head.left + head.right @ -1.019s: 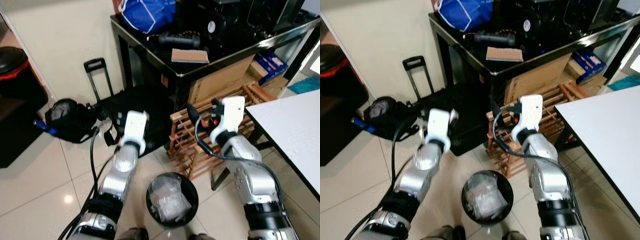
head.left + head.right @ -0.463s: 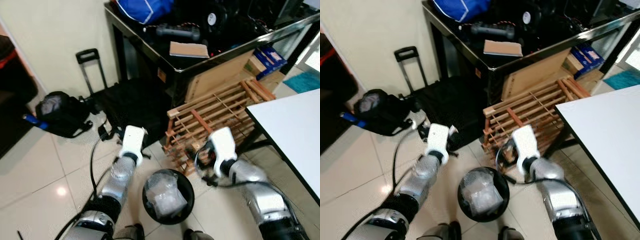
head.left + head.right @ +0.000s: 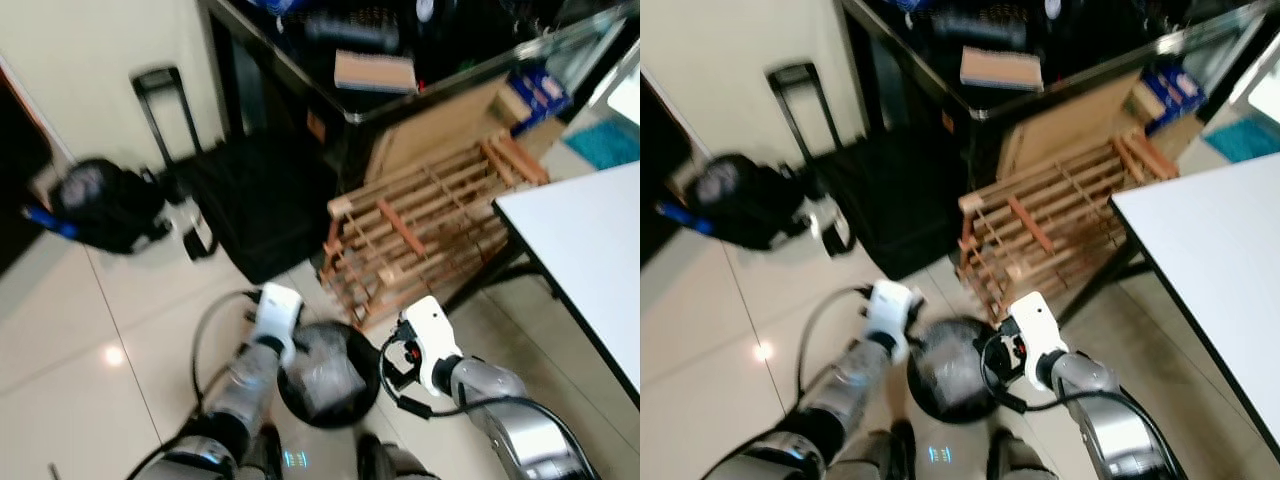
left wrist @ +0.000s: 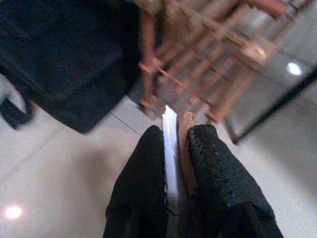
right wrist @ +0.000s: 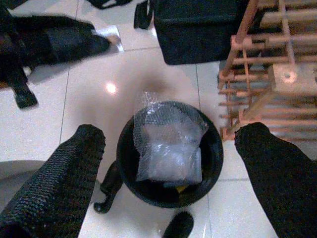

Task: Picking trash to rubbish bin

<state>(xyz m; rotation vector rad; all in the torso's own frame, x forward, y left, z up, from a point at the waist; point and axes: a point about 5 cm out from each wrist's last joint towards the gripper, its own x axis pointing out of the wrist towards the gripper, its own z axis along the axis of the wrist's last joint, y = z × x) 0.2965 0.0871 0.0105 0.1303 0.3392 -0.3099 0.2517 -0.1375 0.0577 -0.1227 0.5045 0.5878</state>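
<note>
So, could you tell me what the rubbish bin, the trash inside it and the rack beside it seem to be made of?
The rubbish bin looks like black plastic with a smooth, faintly shiny wall, though painted metal is possible. The trash inside appears to be clear bubble wrap or thin plastic film: translucent, crinkled, catching light. The rack looks like unpainted wood, with pale tan slats and square posts.

The bin (image 3: pixel 322 375) stands on the floor (image 3: pixel 110 320) between the left hand (image 4: pixel 171 148) and the right hand (image 5: pixel 168 148), with a plastic bag (image 5: pixel 166 148) in it. Behind it sits a rack (image 3: pixel 430 225), a desk (image 3: pixel 590 240) to its right, a suitcase (image 3: pixel 260 200) and a backpack (image 3: pixel 100 205) to its left.
</note>
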